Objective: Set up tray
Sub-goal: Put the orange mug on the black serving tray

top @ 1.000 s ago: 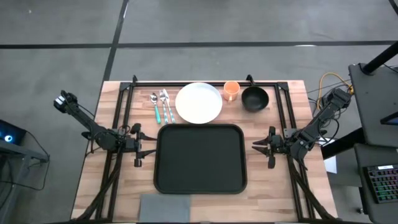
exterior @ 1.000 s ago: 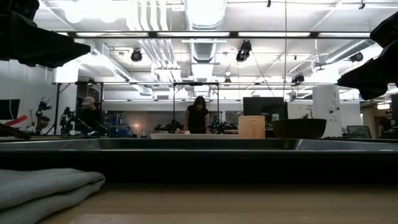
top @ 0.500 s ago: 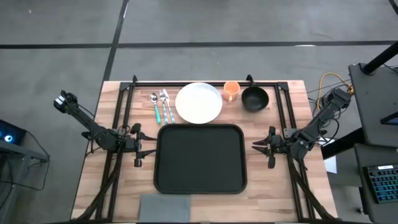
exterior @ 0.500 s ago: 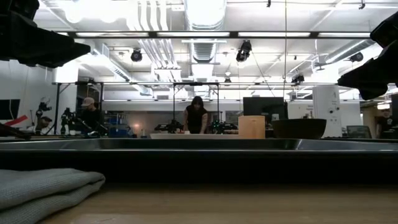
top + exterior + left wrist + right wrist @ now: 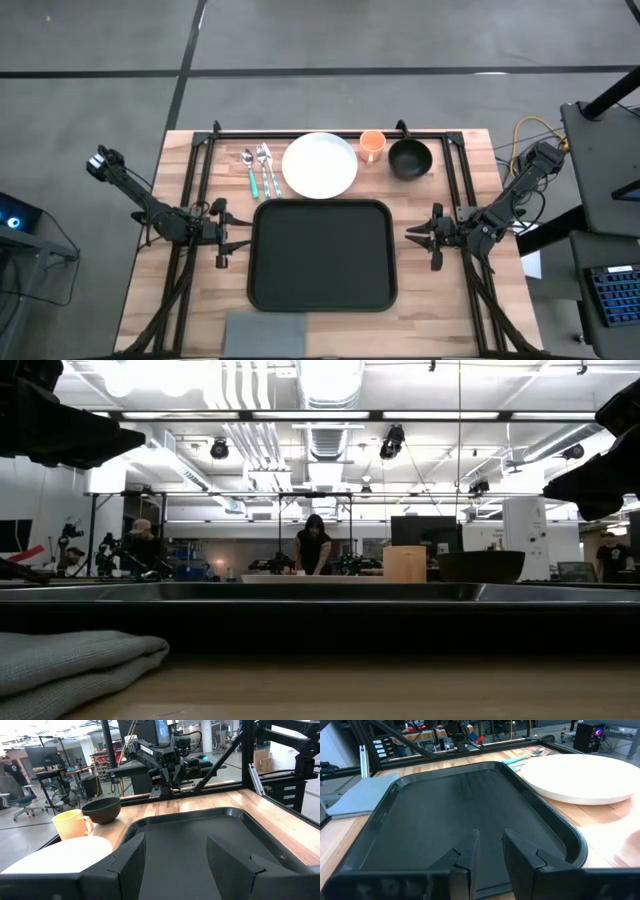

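Centrally on the desk: black tray, bare. Beyond its far rim: white plate, orange cup, dark bowl, cutlery. Near the front edge: folded grey napkin. Flanking the tray's left side: left claw, fingers about half open, holding nothing. Flanking the right side: right claw, fingers only narrowly apart, gripping nothing, aimed at the tray's rim.
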You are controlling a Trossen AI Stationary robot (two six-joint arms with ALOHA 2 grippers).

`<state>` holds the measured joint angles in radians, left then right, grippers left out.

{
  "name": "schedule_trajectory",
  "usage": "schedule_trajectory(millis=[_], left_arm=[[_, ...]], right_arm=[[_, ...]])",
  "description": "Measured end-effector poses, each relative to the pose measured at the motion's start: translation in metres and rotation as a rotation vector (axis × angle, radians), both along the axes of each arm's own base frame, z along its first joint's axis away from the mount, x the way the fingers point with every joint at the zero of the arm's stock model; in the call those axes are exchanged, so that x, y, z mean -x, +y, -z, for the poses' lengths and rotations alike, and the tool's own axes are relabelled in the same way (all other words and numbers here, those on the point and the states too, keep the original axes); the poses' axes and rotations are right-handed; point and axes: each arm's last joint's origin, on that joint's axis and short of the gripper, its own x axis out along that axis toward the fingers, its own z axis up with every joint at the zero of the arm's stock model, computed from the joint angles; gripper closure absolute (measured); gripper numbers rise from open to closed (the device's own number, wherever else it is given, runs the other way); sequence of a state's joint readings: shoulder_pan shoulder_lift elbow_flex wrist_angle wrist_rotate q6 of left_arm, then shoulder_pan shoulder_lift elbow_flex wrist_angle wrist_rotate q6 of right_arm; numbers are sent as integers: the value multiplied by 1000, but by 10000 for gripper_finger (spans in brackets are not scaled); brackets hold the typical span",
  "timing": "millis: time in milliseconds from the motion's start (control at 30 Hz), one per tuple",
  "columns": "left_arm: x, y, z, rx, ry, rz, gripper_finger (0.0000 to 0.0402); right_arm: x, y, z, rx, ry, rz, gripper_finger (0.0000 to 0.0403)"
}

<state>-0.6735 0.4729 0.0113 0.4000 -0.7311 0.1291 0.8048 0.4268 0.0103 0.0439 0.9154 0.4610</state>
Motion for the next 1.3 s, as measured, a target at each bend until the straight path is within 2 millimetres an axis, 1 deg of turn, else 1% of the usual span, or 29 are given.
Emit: schedule_trajectory(millis=[200,633,1067,1300], left_arm=[[0,0,0,0,1,0,214],[0,0,0,0,0,0,214],[0,0,0,0,0,0,214],[0,0,0,0,0,0,214]], right_arm=[[0,0,0,0,0,0,334],[0,0,0,0,0,0,318],[0,0,0,0,0,0,334],[0,0,0,0,0,0,329]])
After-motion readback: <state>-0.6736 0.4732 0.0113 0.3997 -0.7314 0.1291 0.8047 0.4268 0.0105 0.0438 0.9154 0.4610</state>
